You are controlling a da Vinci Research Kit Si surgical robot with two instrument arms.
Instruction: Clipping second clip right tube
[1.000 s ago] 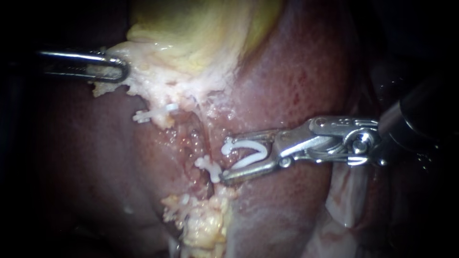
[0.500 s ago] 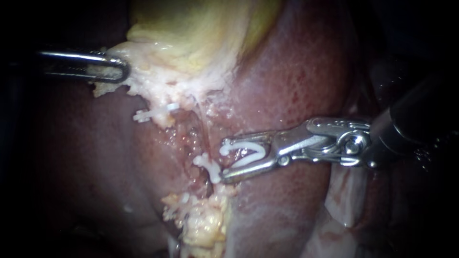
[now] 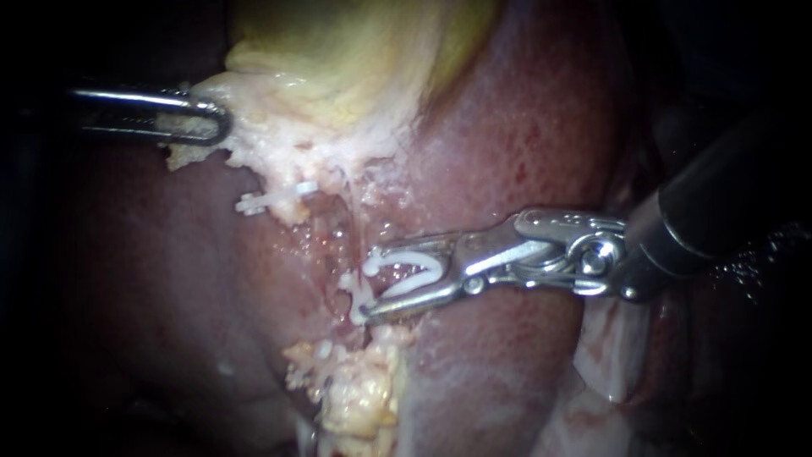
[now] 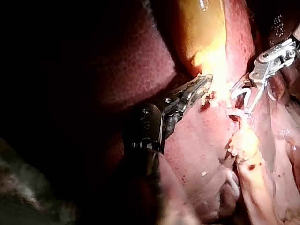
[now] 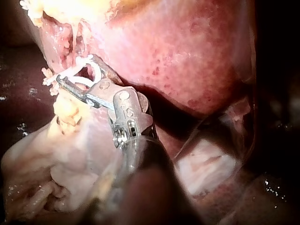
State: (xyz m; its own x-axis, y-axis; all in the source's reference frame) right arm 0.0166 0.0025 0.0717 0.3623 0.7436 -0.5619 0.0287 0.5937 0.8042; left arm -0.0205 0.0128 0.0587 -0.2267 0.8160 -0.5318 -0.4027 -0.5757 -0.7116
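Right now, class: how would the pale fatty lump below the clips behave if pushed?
The fatty lump looks ragged and crumbly, so probably soft and easily torn. Its wet sheen suggests slipperiness. It seems attached to the liver, so unlikely to roll.

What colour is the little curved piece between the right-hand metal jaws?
White. The small curved plastic clip shows best in the endoscope view.

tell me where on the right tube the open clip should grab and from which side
Probably the bare stretch of the right tube just above the placed clip, coming from the endoscope view's right. The tube runs up and down there, so the open clip held by the right instrument, mouth facing it, would straddle it crosswise.
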